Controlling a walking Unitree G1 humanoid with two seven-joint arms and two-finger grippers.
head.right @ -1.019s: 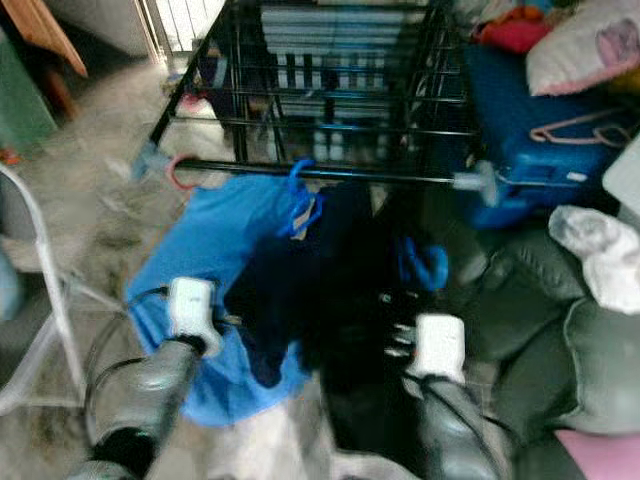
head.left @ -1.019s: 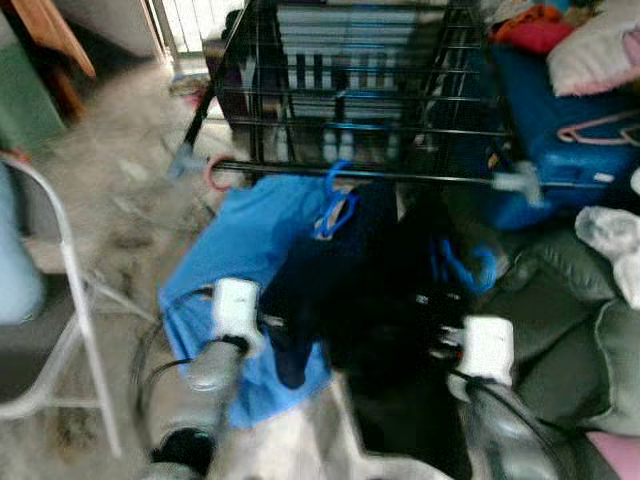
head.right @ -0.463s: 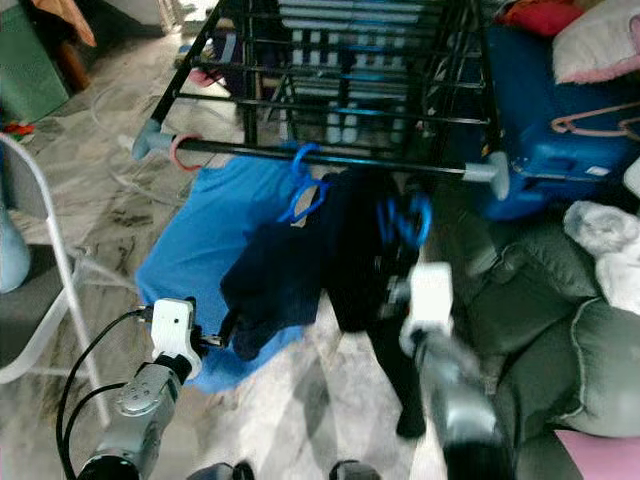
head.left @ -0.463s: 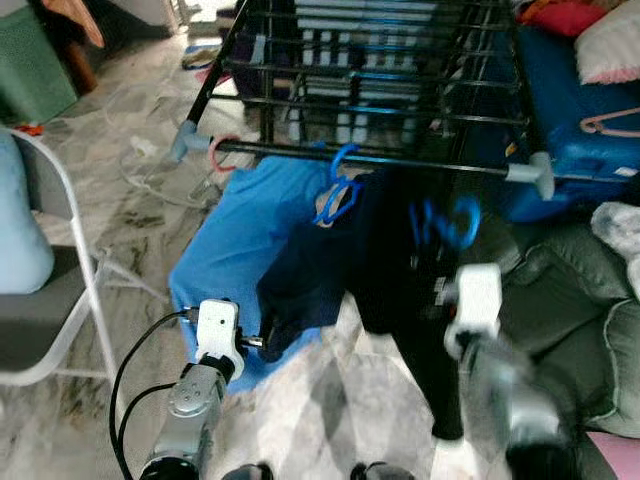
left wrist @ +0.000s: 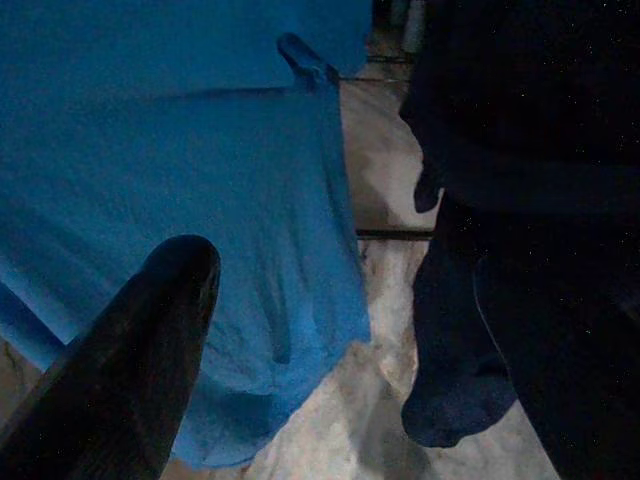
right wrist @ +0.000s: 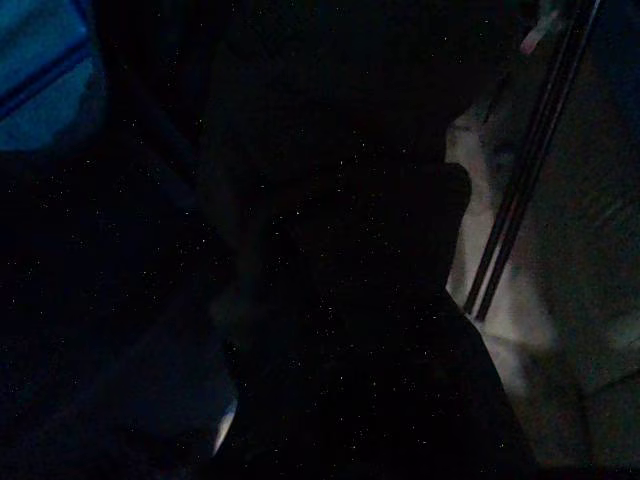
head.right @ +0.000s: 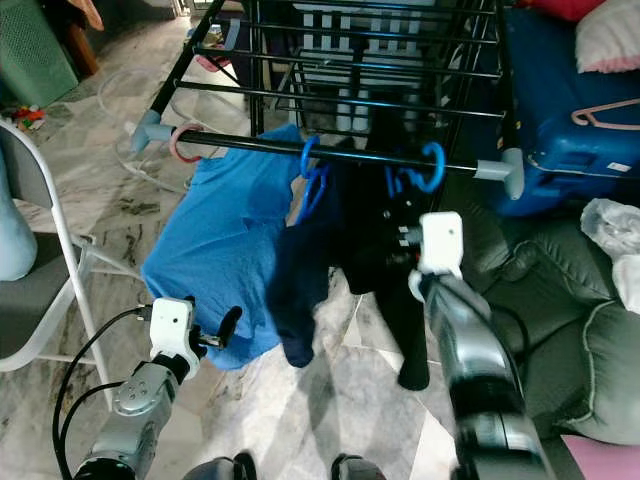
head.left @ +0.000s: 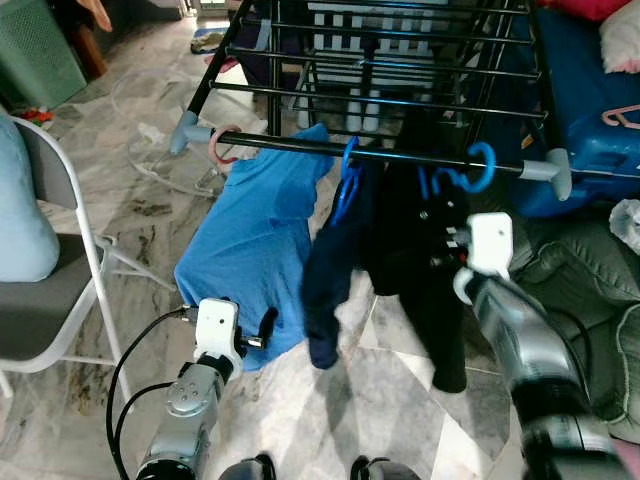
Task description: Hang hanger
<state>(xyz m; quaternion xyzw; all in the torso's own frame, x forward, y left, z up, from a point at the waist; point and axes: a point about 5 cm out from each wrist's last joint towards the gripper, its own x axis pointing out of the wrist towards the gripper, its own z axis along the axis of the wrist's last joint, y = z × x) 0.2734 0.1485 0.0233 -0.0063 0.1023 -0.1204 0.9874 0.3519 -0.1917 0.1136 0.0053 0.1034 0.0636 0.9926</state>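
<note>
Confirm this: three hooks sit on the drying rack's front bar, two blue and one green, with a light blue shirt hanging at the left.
Not quite: the left hook is pink, not green, as the left eye view shows. The two blue hooks and the light blue shirt on the front bar are right.

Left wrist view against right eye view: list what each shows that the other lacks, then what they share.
Left wrist view alone: the hem of the blue shirt seen close, beside one black finger of the left gripper.

Right eye view alone: the drying rack rail, the blue hanger hook over it, the right gripper up against the black garment, a folding chair.

Both: blue shirt, dark navy garment, marble floor.
</note>
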